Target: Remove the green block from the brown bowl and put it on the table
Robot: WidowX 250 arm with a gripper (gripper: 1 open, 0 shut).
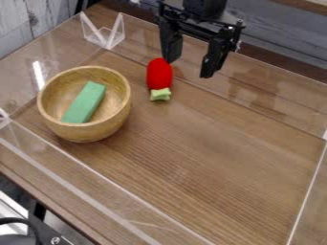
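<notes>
Green block point(86, 102) lies in the brown bowl point(52, 117), well apart from the open hand point(188, 61).

Green block point(86, 101) inside brown bowl point(57, 122)

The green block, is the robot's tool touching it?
Apart. The camera view shows the green block lying inside the brown bowl, while the open tool hangs far off near the red toy.

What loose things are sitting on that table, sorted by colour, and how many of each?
Green: 1, the green block, lying in the bowl
Tan: 1, the brown bowl
Red with a green base: 1, the strawberry-like toy, beside the bowl on the table
Total: 3 loose things
</notes>
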